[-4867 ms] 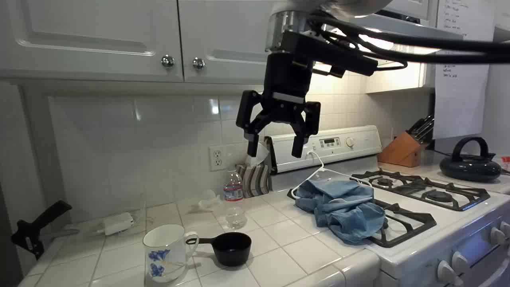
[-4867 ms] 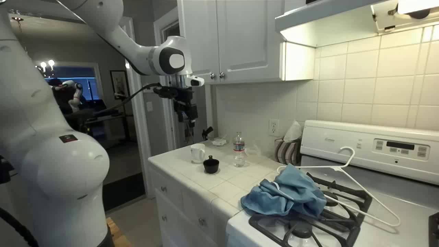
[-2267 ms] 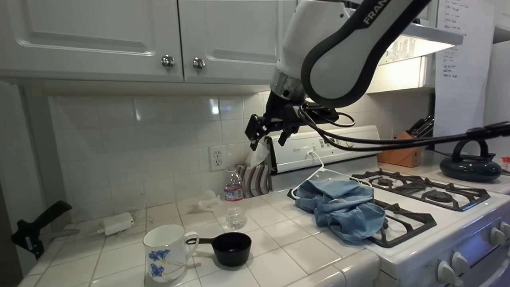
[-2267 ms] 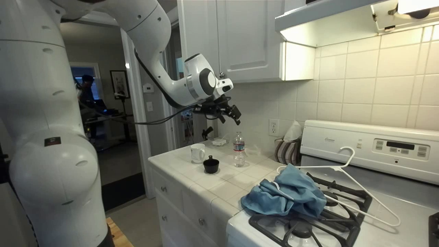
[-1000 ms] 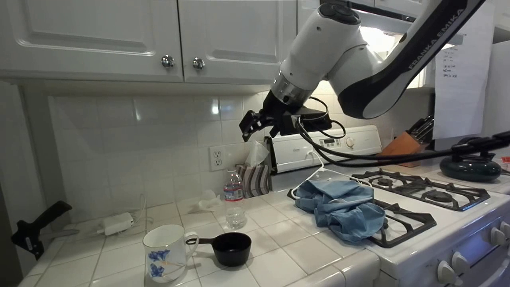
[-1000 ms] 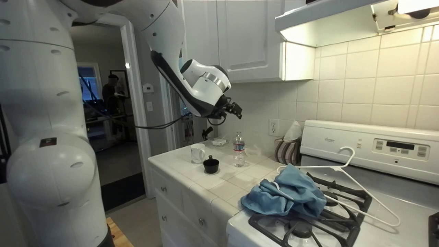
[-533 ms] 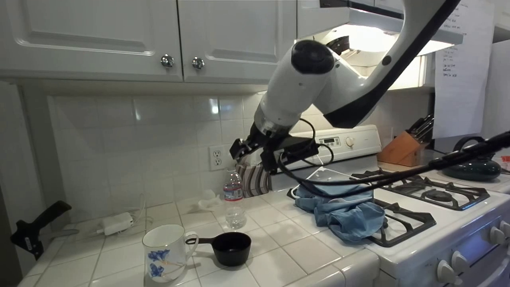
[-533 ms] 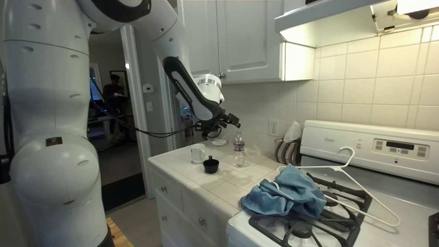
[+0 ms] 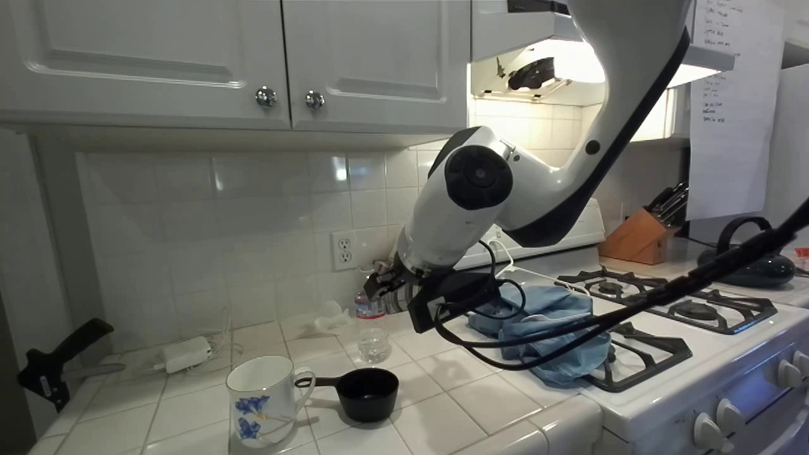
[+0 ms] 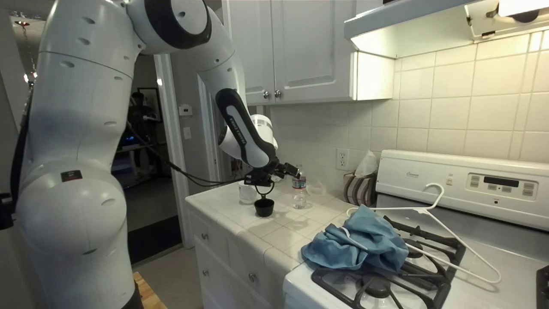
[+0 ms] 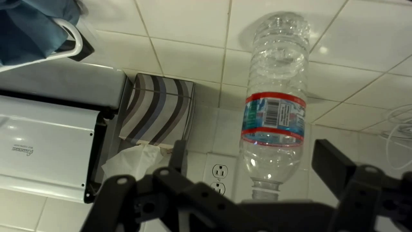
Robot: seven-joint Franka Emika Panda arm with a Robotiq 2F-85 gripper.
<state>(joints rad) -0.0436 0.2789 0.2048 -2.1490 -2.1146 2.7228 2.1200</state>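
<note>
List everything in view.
Bottle: 1, clear, counter.
Mug: 1, white, counter.
Handled cup: 1, black, counter.
Adapter: 1, white, counter.
Clamp: 1, black, counter's edge.
Stove: 1, white, beside counter.
Tissue box: 1, grey-striped, beside stove.
Cloth: 1, blue, stove.
Hanger: 1, white, stove.
Hood: 1, grey, above stove.
Knife block: 1, brown, past stove.
Kettle: 1, dark, past stove.
Paper: 1, white, past stove.
Cabinets: several, white, around counter.
Outlet: 1, white, wall.
Person: 1, shadowed, background.
Arm: 1, white, over counter.
Gripper: 1, black, open, by bottle.

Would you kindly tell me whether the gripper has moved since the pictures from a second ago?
Yes, downward: in an exterior view, the gripper has dropped from above the level of the wall outlet to below it.
</note>
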